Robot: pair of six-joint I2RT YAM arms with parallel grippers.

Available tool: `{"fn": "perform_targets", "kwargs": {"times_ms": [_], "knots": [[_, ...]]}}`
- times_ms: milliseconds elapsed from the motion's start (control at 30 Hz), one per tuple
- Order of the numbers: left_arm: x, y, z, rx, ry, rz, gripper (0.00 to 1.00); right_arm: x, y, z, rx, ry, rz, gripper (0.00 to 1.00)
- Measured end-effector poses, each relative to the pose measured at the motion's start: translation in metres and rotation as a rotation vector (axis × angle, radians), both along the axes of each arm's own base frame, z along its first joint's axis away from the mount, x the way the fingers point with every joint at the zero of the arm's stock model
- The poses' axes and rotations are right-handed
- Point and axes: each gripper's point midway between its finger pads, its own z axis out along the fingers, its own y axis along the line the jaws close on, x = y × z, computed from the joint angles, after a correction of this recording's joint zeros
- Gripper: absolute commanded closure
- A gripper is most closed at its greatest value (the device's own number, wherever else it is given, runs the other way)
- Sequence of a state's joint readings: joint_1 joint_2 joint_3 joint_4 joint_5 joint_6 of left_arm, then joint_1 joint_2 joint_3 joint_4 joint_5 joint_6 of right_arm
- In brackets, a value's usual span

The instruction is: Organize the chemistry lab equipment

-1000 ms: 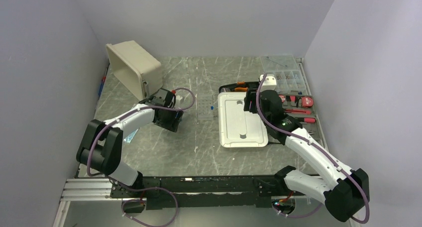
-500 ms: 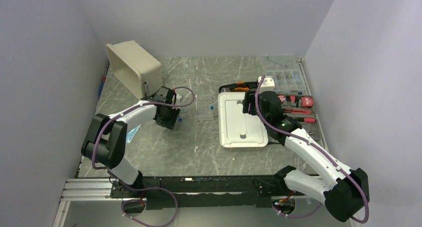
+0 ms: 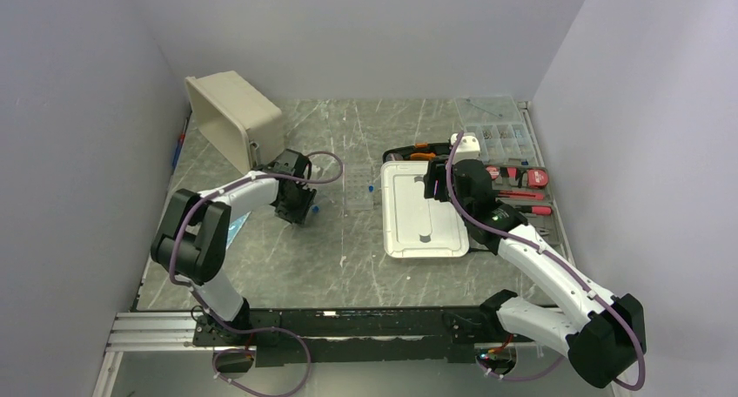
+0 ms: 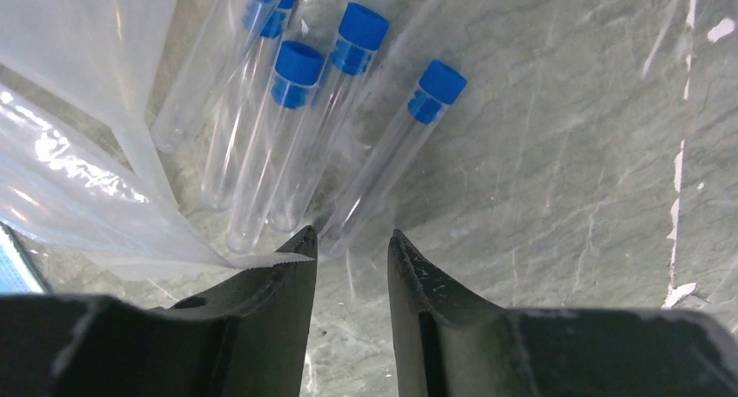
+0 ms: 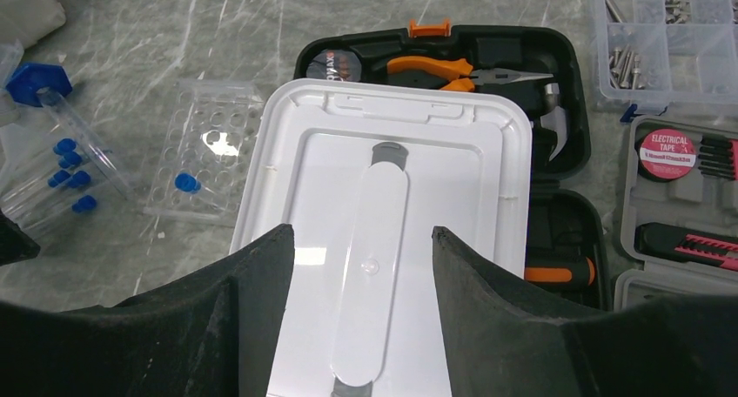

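Looks like pick-up: the left gripper [image 4: 352,245], jaws narrowly parted and empty, lines up on the rightmost blue-capped tube [image 4: 392,153] mid-frame, wanting a pinch next, while the right gripper [image 5: 361,232] hangs with jaws spread.

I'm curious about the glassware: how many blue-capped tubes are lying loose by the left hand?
5 tubes, fanned on the table just past the left hand: two overlapping at far left, caps cut by the frame edge, three to their right. The plastic bag may hide more.

tubes [image 4: 383,158] left of rack [image 5: 213,118] | lid [image 5: 313,197] just right of rack; overlapping tool case [image 5: 570,232] (case sticks out behind)
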State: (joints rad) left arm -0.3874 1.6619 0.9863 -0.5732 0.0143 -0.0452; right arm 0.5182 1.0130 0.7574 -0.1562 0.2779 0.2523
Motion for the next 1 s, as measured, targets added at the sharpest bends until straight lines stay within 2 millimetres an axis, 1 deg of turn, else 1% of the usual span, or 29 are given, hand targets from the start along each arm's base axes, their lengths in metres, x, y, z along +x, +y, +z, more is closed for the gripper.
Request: {"fn": "perform_targets", "kwargs": {"times_ms": [100, 333, 500, 700, 800, 900, 1000], "knots": [[0.003, -0.003, -0.001, -0.005, 0.006, -0.002, 0.63, 0.0, 0.0, 0.0, -0.002, 0.0, 0.001, 0.38], [0.004, -0.004, -0.003, -0.009, 0.014, -0.004, 0.63, 0.0, 0.0, 0.0, -0.006, -0.001, 0.003, 0.38], [0.004, -0.006, -0.003, -0.007, 0.016, -0.009, 0.66, 0.0, 0.0, 0.0, -0.007, -0.001, 0.003, 0.37], [0.003, -0.011, -0.004, -0.003, 0.018, -0.031, 0.8, 0.0, 0.0, -0.001, -0.008, 0.0, 0.003, 0.37], [0.0, -0.016, -0.004, -0.004, 0.019, -0.051, 0.82, 0.0, 0.0, 0.0, -0.006, 0.0, 0.005, 0.37], [-0.003, -0.023, -0.003, -0.008, 0.02, -0.073, 0.86, -0.002, 0.002, 0.001, 0.004, -0.002, 0.018, 0.37], [-0.008, -0.033, -0.001, -0.043, 0.031, -0.099, 0.87, -0.004, 0.004, 0.003, 0.022, -0.001, 0.029, 0.37]]}}
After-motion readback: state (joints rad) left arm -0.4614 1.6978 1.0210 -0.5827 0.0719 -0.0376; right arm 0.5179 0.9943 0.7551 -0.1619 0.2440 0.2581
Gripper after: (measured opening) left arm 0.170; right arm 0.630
